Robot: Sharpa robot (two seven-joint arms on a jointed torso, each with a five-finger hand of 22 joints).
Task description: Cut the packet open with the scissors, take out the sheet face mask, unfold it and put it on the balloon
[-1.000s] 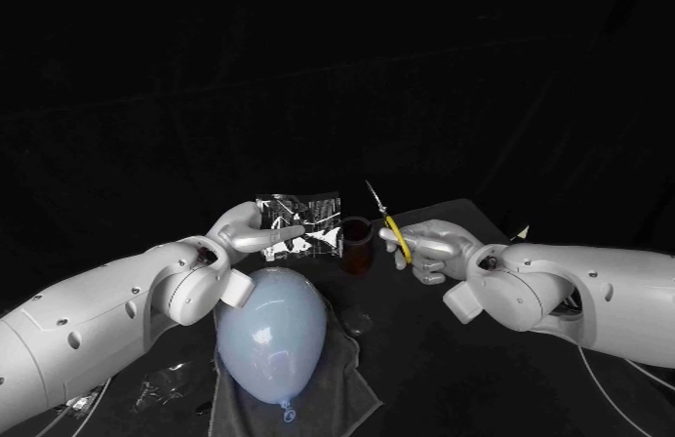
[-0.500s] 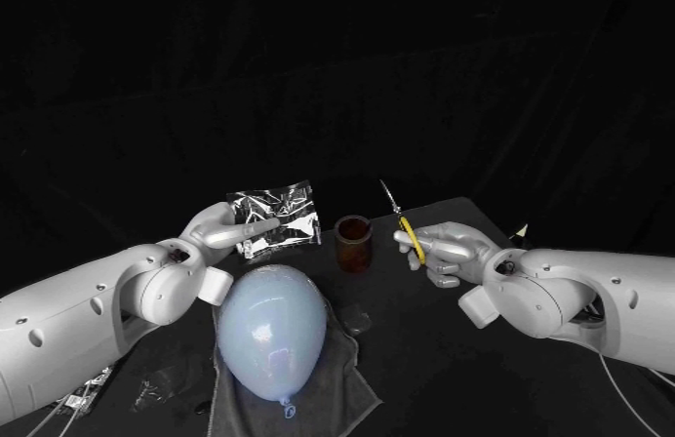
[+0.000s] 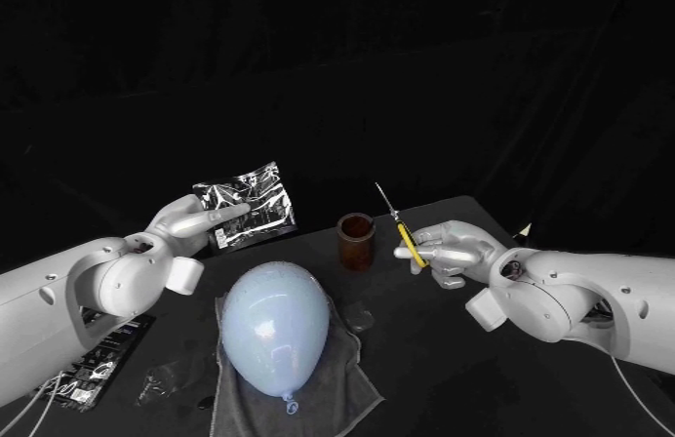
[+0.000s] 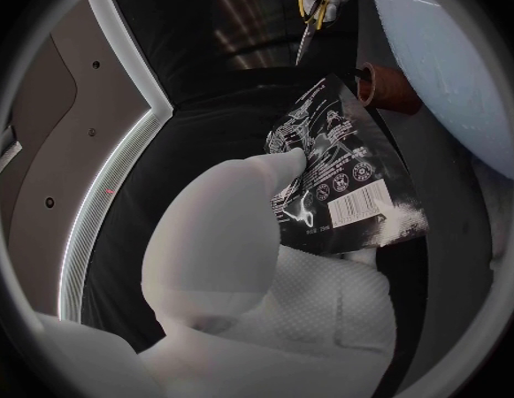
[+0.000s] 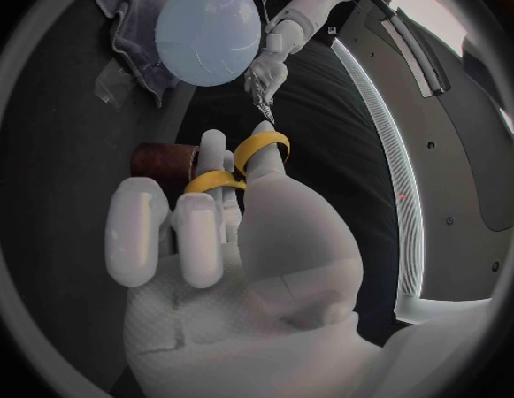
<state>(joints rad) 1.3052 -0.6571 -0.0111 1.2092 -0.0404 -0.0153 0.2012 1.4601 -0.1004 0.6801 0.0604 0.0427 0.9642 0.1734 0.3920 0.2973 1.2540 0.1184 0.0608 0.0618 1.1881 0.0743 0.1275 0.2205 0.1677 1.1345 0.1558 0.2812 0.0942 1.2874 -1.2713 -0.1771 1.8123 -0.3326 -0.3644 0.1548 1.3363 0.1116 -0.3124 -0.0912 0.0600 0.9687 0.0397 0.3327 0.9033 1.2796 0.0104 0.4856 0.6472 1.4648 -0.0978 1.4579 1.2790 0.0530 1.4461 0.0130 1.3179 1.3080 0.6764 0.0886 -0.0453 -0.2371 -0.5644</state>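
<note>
Left hand (image 3: 180, 226) grips the packet (image 3: 247, 206) by its left side, thumb on one face and fingers behind. The packet is up off the table (image 3: 464, 349), tilted, with its shiny crinkled side to the head camera. The left wrist view shows its printed side with a barcode. Can't tell whether any edge is cut.

Balloon (image 3: 274, 322), pale blue, lies on a grey cloth (image 3: 344, 383) on the table between the two arms, knot end toward the robot. It sits below and right of the packet, not touching it.

Small clear item (image 3: 360, 320) lies just beside the balloon's right side; too small to identify.

Brown cup (image 3: 355, 240) stands upright behind the balloon, between packet and scissors (image 3: 400, 224).

Right hand (image 3: 451, 252) holds the scissors, fingers through the yellow handle loops. Blades point up and away and look closed. The tip is well apart from the packet, with the cup between them.
</note>
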